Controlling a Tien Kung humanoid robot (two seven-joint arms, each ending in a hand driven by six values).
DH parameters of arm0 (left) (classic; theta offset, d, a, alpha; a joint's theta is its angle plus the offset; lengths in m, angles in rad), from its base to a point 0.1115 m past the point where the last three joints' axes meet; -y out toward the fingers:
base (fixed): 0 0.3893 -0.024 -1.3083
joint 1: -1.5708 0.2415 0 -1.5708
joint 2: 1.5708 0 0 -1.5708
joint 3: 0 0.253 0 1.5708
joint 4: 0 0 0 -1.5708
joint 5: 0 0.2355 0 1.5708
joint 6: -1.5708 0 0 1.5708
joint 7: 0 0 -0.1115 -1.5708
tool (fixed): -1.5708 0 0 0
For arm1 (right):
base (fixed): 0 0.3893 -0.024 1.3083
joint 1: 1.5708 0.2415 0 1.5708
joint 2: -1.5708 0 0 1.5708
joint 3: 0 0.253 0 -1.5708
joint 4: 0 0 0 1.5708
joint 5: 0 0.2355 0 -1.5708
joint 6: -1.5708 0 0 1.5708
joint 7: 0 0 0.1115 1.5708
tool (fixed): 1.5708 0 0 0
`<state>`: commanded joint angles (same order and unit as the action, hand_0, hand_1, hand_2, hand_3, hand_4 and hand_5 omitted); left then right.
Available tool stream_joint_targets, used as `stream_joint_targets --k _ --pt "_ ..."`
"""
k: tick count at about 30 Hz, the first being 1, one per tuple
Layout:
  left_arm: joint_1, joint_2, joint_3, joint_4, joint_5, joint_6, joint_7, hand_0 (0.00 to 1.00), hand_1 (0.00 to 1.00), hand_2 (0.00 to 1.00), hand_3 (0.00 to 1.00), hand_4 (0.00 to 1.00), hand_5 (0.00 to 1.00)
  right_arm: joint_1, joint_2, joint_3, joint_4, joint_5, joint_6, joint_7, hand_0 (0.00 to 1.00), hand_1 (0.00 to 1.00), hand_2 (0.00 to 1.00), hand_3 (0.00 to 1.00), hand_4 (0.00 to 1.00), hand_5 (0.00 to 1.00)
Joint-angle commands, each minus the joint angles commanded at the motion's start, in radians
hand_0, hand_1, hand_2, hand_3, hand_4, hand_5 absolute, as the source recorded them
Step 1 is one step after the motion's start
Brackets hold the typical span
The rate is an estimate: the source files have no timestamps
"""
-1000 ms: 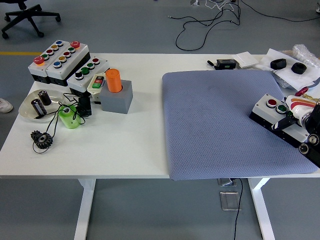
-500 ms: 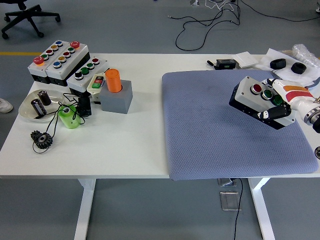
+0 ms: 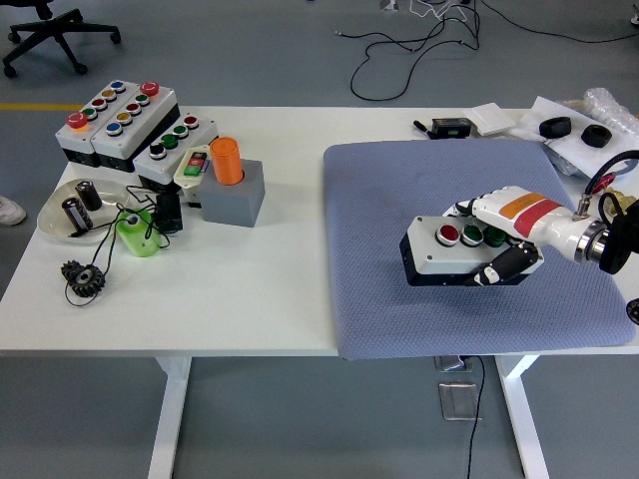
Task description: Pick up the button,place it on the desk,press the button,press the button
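Nearest the camera, on the front half of the grey mat point(image 3: 399, 220) that covers the right side of the white tabletop point(image 3: 260, 289), the right hand point(image 3: 504, 235) has its fingers point(image 3: 501, 264) curled around a button box point(image 3: 447, 251), a pale-topped, dark-sided case carrying a red, a green and a dark button in a row. The thumb side wraps under the box's near edge and the other fingers close over its far right end, so the box sits just left of the palm with its long axis running left to right, roughly in line with the forearm. Whether its base is already resting on the mat or hangs just above it is not clear from this angle; it looks tilted slightly toward the camera. My judgement is that setting it down is the step in hand, and the presses come after, from above onto the row of buttons. The left hand is not in view, so the right is the only one placed to act. On the left lie a small gear point(image 3: 84, 276), a green holder point(image 3: 138, 233), a dish point(image 3: 60, 215), a grey block with an orange cylinder point(image 3: 228, 160), and larger multi-button boxes point(image 3: 118, 120).
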<state>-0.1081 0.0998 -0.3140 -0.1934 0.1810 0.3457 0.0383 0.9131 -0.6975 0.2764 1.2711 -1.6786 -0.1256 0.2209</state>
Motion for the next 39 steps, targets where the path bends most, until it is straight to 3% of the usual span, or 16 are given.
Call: stream_joint_targets --k 10,18,28,29,34,35,39 --pt "0.011 -0.003 0.017 0.0 -0.012 0.0 0.0 0.614 0.531 0.51 0.48 0.295 0.998 -0.001 0.045 -0.029 -0.026 -0.018 0.0 -0.018 0.116 0.01 0.134 0.243 0.419 0.006" --pt "0.017 -0.003 0.032 -0.001 -0.018 -0.001 0.002 0.614 0.532 0.512 0.481 0.289 0.996 -0.015 0.082 -0.016 -0.106 -0.024 0.014 -0.047 0.113 0.008 0.133 0.246 0.427 0.002" --pt "0.026 -0.003 0.044 -0.001 -0.022 -0.001 0.003 0.614 0.532 0.512 0.481 0.289 0.998 -0.03 0.085 -0.016 -0.125 -0.047 0.026 -0.051 0.121 0.008 0.139 0.257 0.44 0.002" --pt "0.026 -0.003 0.044 -0.001 -0.022 -0.001 0.003 0.614 0.533 0.512 0.48 0.287 0.998 -0.031 0.085 -0.015 -0.124 -0.048 0.027 -0.051 0.122 0.004 0.136 0.28 0.557 0.002" --pt "0.029 -0.004 0.05 -0.001 -0.026 0.0 0.005 0.614 0.533 0.512 0.48 0.287 0.998 -0.035 0.08 -0.01 -0.116 -0.078 0.031 -0.052 0.122 0.004 0.136 0.28 0.557 0.002" --pt "0.03 -0.004 0.051 -0.002 -0.027 0.0 0.006 0.614 0.536 0.512 0.481 0.285 0.997 -0.035 0.079 -0.009 -0.113 -0.082 0.033 -0.055 0.14 0.02 0.168 0.342 0.675 0.05" --pt "0.032 -0.004 0.055 -0.002 -0.03 0.0 0.007 0.614 0.536 0.512 0.481 0.285 0.997 -0.037 0.077 -0.003 -0.105 -0.098 0.06 -0.084 0.14 0.02 0.168 0.342 0.675 0.05"
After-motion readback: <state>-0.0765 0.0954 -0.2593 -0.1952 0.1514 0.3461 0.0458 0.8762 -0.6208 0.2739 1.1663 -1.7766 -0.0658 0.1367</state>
